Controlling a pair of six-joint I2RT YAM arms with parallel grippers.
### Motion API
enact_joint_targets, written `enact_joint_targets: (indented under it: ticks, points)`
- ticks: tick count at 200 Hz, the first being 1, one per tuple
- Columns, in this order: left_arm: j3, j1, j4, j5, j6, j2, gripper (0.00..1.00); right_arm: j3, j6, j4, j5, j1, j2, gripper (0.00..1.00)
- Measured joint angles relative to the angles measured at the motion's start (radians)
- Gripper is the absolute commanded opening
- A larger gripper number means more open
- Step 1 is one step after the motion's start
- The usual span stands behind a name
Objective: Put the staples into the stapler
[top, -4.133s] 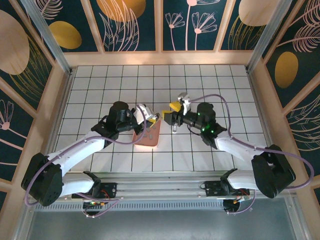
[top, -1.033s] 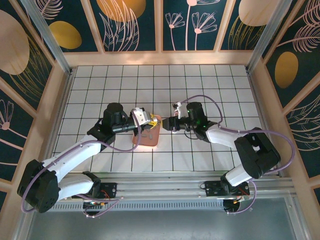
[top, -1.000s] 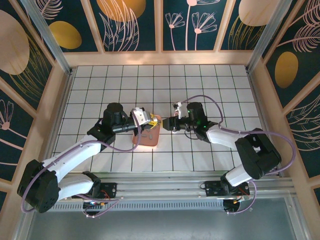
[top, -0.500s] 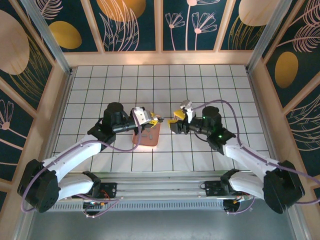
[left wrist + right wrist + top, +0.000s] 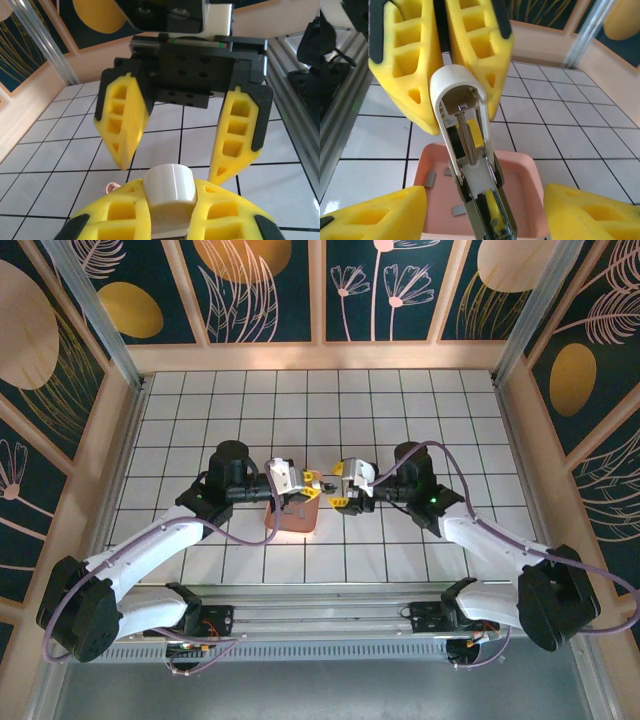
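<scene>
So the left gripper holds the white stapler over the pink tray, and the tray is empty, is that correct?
Not quite: the pink tray is not empty. The right wrist view shows a few small grey staple strips lying in it. The rest is right: the left gripper is shut on the white stapler, over that tray.

1. A white tiled surface [image 5: 420, 400] with dark grid lines forms the floor of the enclosure, and its tiles look glossy under even, bright light.
2. A light wooden border [image 5: 320, 357] frames it on the far side and along both flanks.
3. The wall panels [image 5: 270, 290] are dark teal, printed with gold ovals and pale pink line-drawn flowers and leaves, and wooden battens separate them.
4. Aluminium posts [image 5: 95, 310] stand slanted at the two far corners.
5. A metal rail [image 5: 320, 600] runs along the near edge, with a grey surface [image 5: 320, 690] below it.
</scene>
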Motion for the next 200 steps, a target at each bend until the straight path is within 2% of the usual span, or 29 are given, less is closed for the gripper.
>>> enact_joint_targets:
  ticks: [53,122,136,150,157,190,200]
  points:
    - [0.011,0.000,-0.014,0.050,0.011,0.016,0.00,0.056,-0.043,-0.010,-0.088,0.011,0.093,0.58]
    - [0.012,0.000,-0.014,0.063,0.010,0.018,0.00,0.079,-0.052,-0.032,-0.145,0.012,0.132,0.25]
    - [0.012,0.000,-0.013,0.060,0.004,0.018,0.15,0.079,-0.048,-0.031,-0.145,0.011,0.132,0.24]
    - [0.011,0.000,-0.006,0.041,-0.023,0.018,0.40,0.068,-0.016,0.001,-0.135,0.006,0.131,0.24]
    - [0.011,-0.002,0.002,0.018,-0.042,0.018,0.48,0.051,0.028,0.032,-0.115,0.003,0.124,0.24]
    - [-0.029,-0.003,0.112,-0.180,-0.204,-0.010,0.75,-0.098,0.283,0.135,0.071,-0.021,0.051,0.21]
    - [-0.052,-0.003,0.146,-0.249,-0.257,-0.019,0.79,-0.134,0.377,0.142,0.149,-0.022,0.031,0.19]
